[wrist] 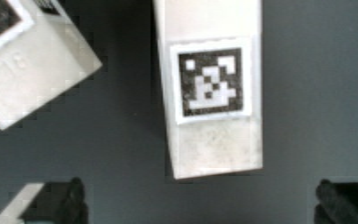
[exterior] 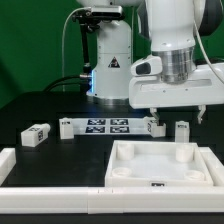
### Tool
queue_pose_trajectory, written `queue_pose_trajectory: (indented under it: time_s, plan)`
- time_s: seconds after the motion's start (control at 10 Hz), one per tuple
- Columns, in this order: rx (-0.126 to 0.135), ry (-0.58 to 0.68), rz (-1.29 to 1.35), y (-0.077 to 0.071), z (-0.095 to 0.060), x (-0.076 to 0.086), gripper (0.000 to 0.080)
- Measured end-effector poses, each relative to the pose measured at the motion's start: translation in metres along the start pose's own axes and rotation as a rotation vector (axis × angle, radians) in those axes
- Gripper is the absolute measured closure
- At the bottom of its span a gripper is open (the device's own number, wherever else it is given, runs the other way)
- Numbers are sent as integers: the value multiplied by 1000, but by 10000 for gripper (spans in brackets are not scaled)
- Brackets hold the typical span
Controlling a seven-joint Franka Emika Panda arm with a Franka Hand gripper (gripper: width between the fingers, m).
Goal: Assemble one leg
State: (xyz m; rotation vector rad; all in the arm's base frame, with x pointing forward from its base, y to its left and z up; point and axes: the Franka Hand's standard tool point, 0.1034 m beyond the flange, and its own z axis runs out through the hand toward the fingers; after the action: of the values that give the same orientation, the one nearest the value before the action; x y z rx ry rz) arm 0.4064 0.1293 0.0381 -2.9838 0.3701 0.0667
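Several short white legs with black-and-white tags stand or lie on the dark table: one leg (exterior: 155,124) at the marker board's right end, one (exterior: 182,128) just to its right, one (exterior: 65,128) and one (exterior: 37,135) at the exterior view's left. My gripper (exterior: 176,110) hangs open and empty above the two right-hand legs. In the wrist view a white leg (wrist: 211,95) with its tag facing the camera lies between and beyond my open fingers (wrist: 51,205); my gripper (wrist: 202,208) is apart from it. A second white tagged piece (wrist: 25,70) lies tilted beside it.
The large white square tabletop (exterior: 205,160) with corner sockets lies in front at the exterior view's right. The marker board (exterior: 105,126) lies across the middle. A white raised border (exterior: 20,165) runs along the left and front. The robot base (exterior: 108,65) stands behind.
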Motion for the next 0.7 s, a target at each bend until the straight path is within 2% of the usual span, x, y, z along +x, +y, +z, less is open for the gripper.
queue_pose_trajectory:
  time_s: [0.2,0.5,0.7]
  plan:
    - [-26,-192,-24,4,2,-11,150]
    - [-42,-445,-8,-3,7,-19,150]
    - [-60,-688,5,-3,10,-27,150]
